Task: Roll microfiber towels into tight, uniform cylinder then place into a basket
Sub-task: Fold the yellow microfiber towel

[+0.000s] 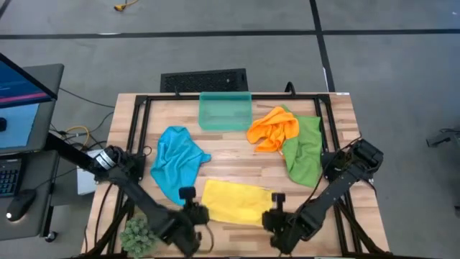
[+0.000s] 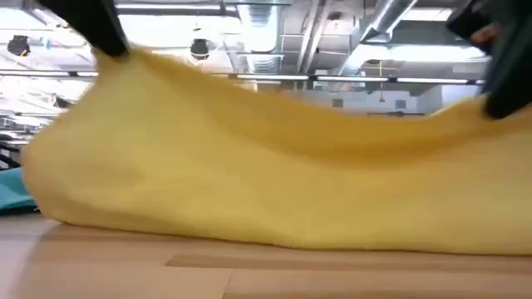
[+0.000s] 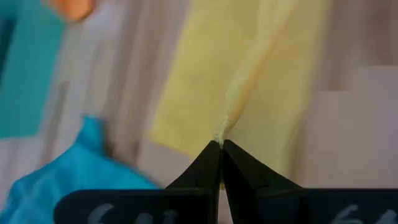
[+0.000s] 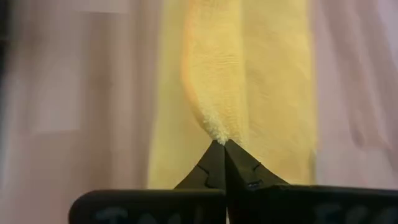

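The yellow towel [image 1: 237, 201] lies near the table's front edge, drawn up at both near corners. My left gripper [image 1: 195, 210] is shut on its left end and my right gripper [image 1: 272, 216] on its right end. The blue towel [image 1: 178, 162] lies crumpled at the left. The orange towel [image 1: 273, 129] rests partly on the green towel [image 1: 305, 147] at the right. The teal basket [image 1: 225, 111] stands at the far middle. My left gripper pinches the yellow towel's near edge at its left end [image 3: 222, 127] between its two fingertips, slanting down from the near side. The cloth rises in a ridge to the fingers, and its lower part [image 2: 291, 232] lies on the table. My right gripper pinches the near edge at the towel's right end [image 4: 214, 130] between its two fingertips, also slanting down from the near side. A bunched fold runs up to the fingers, and the rest of the towel stays on the table.
A black grated rectangle [image 1: 203, 79] lies beyond the table's far edge. A small green plant [image 1: 136, 234] sits at the near left corner. Black frame rails [image 1: 136, 122] run along the table's sides. A monitor [image 1: 21, 86] stands off to the left.
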### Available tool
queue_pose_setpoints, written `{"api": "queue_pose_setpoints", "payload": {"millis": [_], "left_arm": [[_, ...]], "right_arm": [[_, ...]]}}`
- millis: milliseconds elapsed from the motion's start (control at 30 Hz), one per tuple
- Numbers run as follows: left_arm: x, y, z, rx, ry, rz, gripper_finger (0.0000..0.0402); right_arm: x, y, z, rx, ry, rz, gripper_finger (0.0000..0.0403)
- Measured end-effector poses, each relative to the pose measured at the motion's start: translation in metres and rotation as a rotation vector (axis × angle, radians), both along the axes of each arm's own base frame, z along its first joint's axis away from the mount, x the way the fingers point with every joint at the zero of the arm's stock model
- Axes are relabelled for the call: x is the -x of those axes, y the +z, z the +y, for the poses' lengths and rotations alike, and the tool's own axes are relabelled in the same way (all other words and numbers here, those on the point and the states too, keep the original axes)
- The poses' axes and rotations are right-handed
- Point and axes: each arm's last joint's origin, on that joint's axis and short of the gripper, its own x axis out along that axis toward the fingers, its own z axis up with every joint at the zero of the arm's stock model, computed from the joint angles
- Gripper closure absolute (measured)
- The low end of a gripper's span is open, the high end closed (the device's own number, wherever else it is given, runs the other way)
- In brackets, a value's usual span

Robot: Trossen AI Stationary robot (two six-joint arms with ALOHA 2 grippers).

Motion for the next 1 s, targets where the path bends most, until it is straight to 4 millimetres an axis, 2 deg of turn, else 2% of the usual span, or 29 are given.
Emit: {"api": "queue_pose_setpoints", "payload": {"millis": [200, 467, 633, 1000], "left_arm": [[-0.017, -0.017, 0.036, -0.001, 0.138, 0.038, 0.0397], [-0.029, -0.027, 0.064, 0.022, 0.210, 0.083, 0.0397], [-0.033, -0.032, 0.071, 0.075, 0.230, 0.104, 0.0397], [-0.034, -0.035, 0.071, 0.096, 0.200, 0.126, 0.0395]], "right_arm": [[-0.003, -0.015, -0.020, -0.047, -0.159, 0.052, 0.0398], [-0.008, -0.021, -0.034, -0.063, -0.275, 0.058, 0.0397], [-0.013, -0.021, -0.041, -0.046, -0.288, 0.055, 0.0396], [-0.018, -0.021, -0.049, -0.059, -0.322, 0.063, 0.0395]]}}
